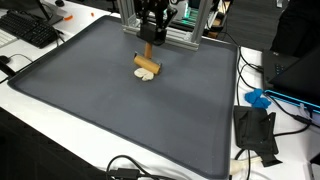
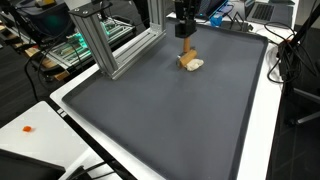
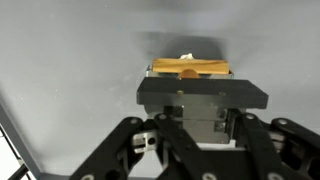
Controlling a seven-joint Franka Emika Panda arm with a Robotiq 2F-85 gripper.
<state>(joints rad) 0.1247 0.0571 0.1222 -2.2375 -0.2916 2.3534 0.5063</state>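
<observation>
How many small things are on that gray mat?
2: a wooden roller held in the gripper, and a pale piece at the roller's base on the mat. The gripper may hide more.

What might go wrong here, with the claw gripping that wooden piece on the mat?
The wooden roller in the claw looks level, but it may topple if released. It seems to touch the pale round piece, which could slide on the grey mat. The metal frame stands close behind; a swing might hit it.
</observation>
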